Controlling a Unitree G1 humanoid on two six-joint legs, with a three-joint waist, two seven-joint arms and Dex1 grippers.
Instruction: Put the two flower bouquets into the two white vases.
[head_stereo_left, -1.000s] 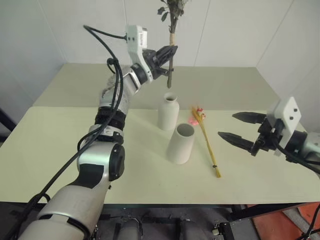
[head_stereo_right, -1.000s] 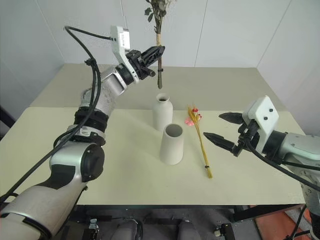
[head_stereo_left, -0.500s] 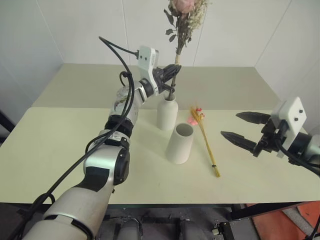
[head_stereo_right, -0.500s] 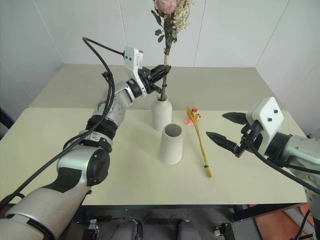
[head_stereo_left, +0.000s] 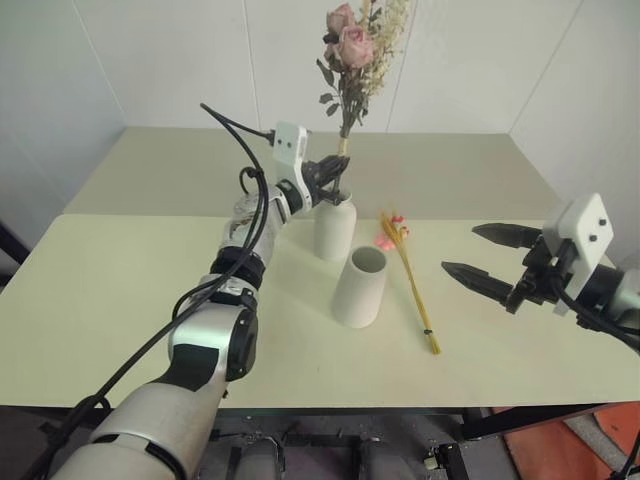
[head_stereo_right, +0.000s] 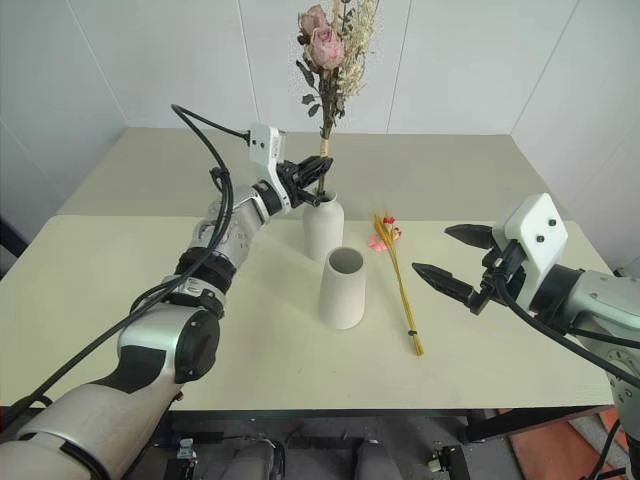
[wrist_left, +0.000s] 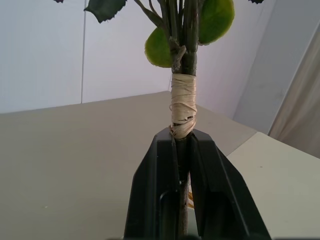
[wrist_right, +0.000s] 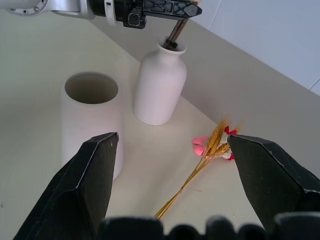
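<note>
At centre frame: a pale worktop (head_stereo_left: 120, 300) carries both white vases, with white walls behind.
Bottle vase (head_stereo_left: 335, 226): narrow-necked, standing upright at the middle of the frame; the rose bouquet's stems enter its mouth.
Rose bouquet (head_stereo_left: 352, 62): dusty-pink roses, green leaves and beige sprigs rising to the top centre, stems bound with pale tape.
Wide vase (head_stereo_left: 360, 287): open-mouthed, just below and right of the bottle vase, close beside it.
Slim bouquet (head_stereo_left: 412, 279): yellow-orange stalks with pink blossom, lying flat right of the vases.
Left end effector (head_stereo_left: 335, 178): fingers pressed together on the rose stems just above the bottle neck.
Right end effector (head_stereo_left: 481, 257): spread wide, hovering at right of frame, touching nothing.
</note>
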